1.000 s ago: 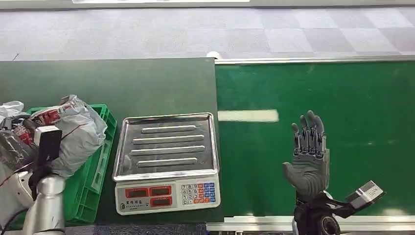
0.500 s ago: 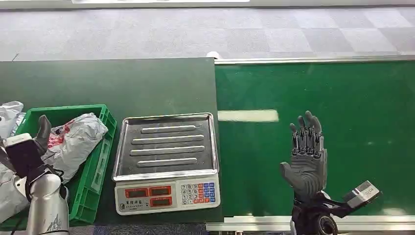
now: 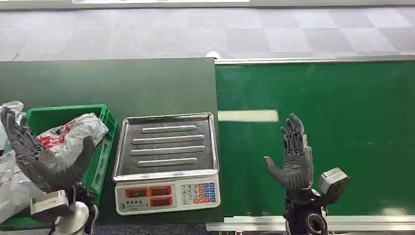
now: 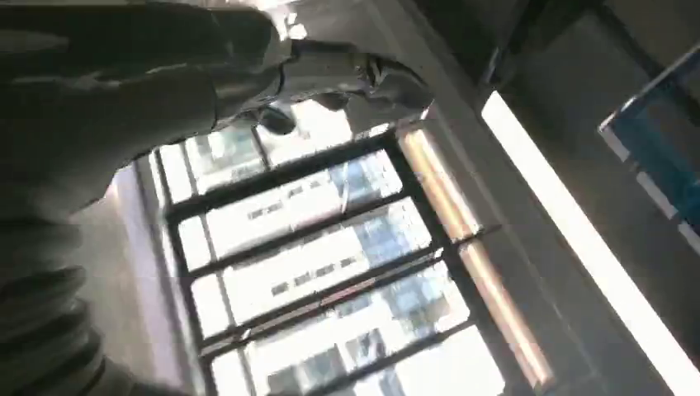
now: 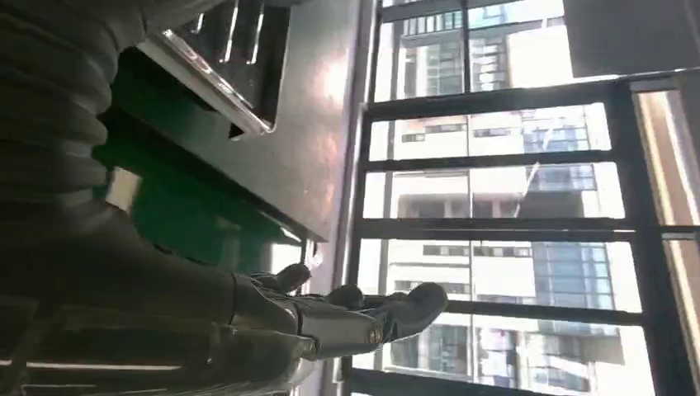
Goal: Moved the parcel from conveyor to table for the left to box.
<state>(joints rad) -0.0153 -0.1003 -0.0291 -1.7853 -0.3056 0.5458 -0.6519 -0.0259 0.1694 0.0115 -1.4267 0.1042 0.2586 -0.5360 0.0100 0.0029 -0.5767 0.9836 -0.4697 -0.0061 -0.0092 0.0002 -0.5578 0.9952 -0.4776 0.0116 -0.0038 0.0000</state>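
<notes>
Left hand: dark grey, fingers included. Parcel just beyond its fingertips: grey plastic mailer with red and white print. Crate holding the parcel: bright green. Weighing scale beside the thumb: silver ribbed pan, pale grey base, three red displays, keypad of white, blue and orange keys. Conveyor belt under the right hand: vivid green, silver rail. Table: dark green. Floor: grey tiles, possibly checkered.
</notes>
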